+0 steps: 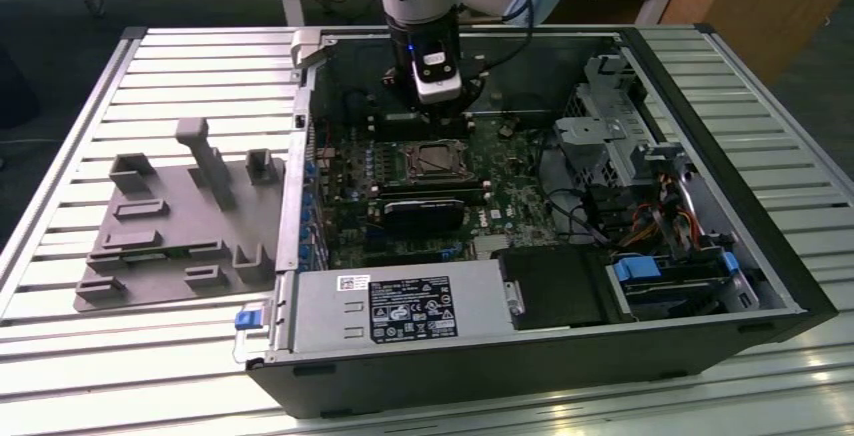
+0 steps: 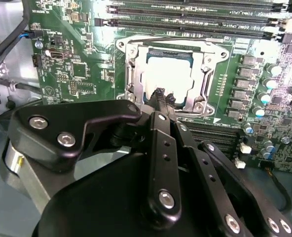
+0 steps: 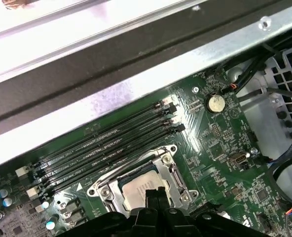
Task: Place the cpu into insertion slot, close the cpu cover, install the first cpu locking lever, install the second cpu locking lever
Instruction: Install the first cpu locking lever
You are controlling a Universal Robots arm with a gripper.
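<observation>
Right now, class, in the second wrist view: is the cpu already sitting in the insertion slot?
Yes: the cpu lies flat inside the insertion slot, its silvery top showing through the cpu cover window.

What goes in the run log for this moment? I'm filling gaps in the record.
gripper: shut, empty, over socket edge | cpu: seated in insertion slot | cpu cover: down around the cpu

Open from above over the cpu cover (image 1: 437, 159), with the hand (image 2: 164, 97) poised just over its window, fingertips nearly together. Hemmed on one flank by long memory slots (image 3: 106, 148), close beside. Crowded by a black card (image 1: 424, 214) on the near flank in the exterior view. Walled beyond the slots by the case rim (image 3: 136, 94).
</observation>
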